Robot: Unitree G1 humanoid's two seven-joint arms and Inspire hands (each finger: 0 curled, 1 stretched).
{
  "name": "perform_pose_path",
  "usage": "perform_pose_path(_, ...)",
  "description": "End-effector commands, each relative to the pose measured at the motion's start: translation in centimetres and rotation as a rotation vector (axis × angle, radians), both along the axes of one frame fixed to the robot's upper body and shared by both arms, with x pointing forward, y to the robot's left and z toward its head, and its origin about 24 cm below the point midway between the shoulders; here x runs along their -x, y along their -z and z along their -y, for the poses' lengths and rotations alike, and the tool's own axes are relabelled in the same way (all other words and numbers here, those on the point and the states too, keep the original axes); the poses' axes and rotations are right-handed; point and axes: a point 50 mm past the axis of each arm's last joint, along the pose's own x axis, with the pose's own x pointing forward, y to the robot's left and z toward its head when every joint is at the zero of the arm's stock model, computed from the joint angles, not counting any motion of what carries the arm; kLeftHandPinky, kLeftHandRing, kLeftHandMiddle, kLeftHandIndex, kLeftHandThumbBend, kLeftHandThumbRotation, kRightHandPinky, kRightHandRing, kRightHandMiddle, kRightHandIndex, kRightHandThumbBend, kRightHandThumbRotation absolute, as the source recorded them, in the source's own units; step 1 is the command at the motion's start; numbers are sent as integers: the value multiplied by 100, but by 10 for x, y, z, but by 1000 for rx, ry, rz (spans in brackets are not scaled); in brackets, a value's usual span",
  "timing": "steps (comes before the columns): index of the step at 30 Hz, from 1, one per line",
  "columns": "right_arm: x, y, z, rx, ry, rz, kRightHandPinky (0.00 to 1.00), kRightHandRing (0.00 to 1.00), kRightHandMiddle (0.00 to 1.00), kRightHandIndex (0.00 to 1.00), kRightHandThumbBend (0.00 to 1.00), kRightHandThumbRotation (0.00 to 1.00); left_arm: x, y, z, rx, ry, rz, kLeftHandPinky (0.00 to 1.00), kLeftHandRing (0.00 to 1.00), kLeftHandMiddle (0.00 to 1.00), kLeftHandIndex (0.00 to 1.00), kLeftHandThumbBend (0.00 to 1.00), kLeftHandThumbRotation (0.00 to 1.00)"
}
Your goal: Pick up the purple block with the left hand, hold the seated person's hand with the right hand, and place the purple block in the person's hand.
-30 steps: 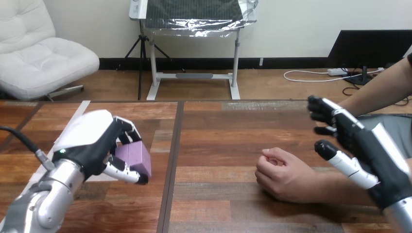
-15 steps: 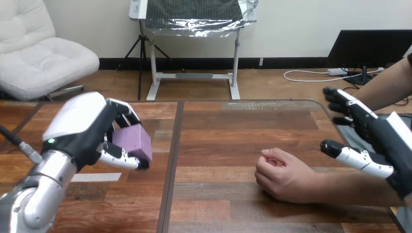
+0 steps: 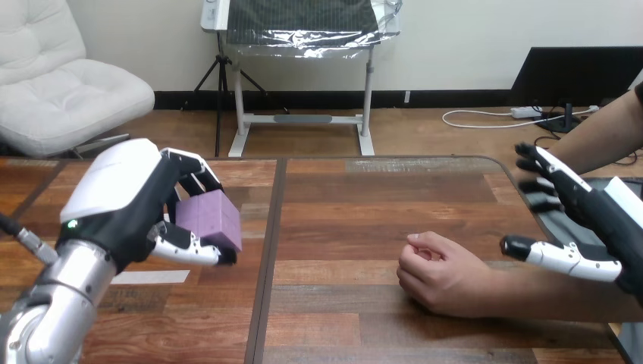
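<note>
My left hand point(image 3: 125, 201) is raised above the table's left part, its fingers and thumb curled round the purple block point(image 3: 212, 220). The person's hand point(image 3: 443, 277) rests on the table at the right of centre, loosely closed, with the forearm running to the right edge. My right hand point(image 3: 599, 216) hovers open above that forearm near the right edge, fingers stretched forward and thumb point(image 3: 557, 255) pointing left over the wrist; it is apart from the person's hand.
A strip of white tape point(image 3: 148, 277) lies on the wooden table point(image 3: 341, 220) below my left hand. A dark seam runs down the table at its middle left. The table's far edge lies just beyond both hands.
My left hand has lifted the purple block off the table and shifted a little to the left. My right hand has drawn back to the right, away from the person's hand.
</note>
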Motion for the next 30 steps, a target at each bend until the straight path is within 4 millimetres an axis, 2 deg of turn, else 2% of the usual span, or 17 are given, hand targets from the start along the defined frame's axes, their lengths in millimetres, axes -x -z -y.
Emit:
perform_pose_path(1,-9,-27,4,101,-21,44,74,91,97,100,100,64,3,-15,3,25,13,60,29,37,44,46,73,0)
perform_pose_path(8,-10,-31,9,223,-44,6,82,98,100,100,100,58,8,-16,5,39,16,60,29,36,43,46,72,0)
perform_pose_path(17,-11,-32,16,339,-65,-11,96,100,100,100,100,54,9,-14,5,45,12,60,29,35,43,45,73,0)
perform_pose_path(30,-14,-33,19,464,-85,-56,100,98,98,100,100,43,8,-10,3,53,12,55,28,35,42,46,73,0)
